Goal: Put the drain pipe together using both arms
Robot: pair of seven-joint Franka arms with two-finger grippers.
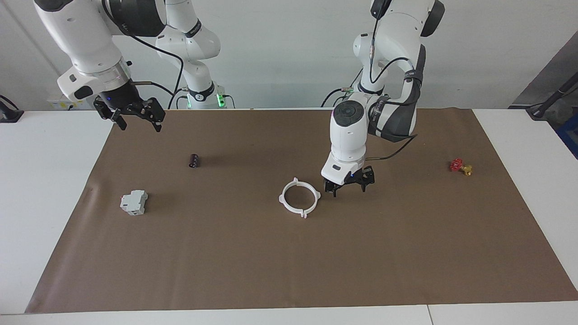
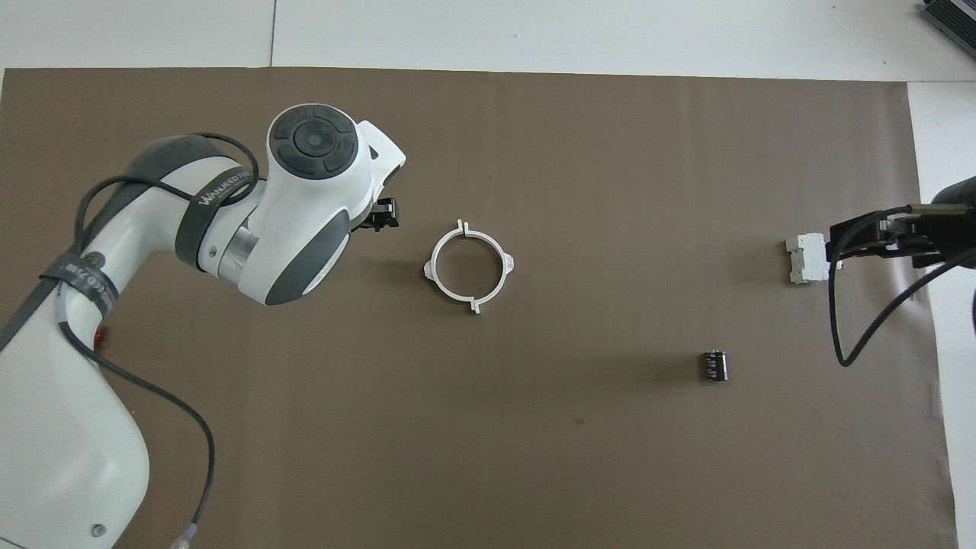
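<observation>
Facing view first: one thin white plastic ring with four small protruding tabs [image 1: 300, 197] lies flat on the brown paper sheet [image 1: 289, 262] that covers the middle of the white worktop [image 1: 45, 180]. It is the drain pipe, seen here as a single closed circle, and nothing is touching it.

Two large white jointed arms are present. The left arm's black two-finger gripper [image 1: 348, 184] sits low over the paper just beside the ring, toward the left arm's end of the worktop, apart from it; its jaws are spread and hold nothing. In the overhead view only a small part of this gripper [image 2: 383, 214] shows past the arm's wrist housing, again beside the ring [image 2: 468, 266] without contact.

The right arm's black gripper [image 1: 135, 116] is raised over the edge of the paper at the right arm's end, well apart from the ring — its jaws are spread too, and empty.

Three other small things lie on the paper, one of each: a pale grey boxy plastic block [image 1: 134, 202], a small black cylinder [image 1: 194, 160] on its side, nearer to the robots than the block, and a small red-and-yellow object [image 1: 460, 166] at the left arm's end.
</observation>
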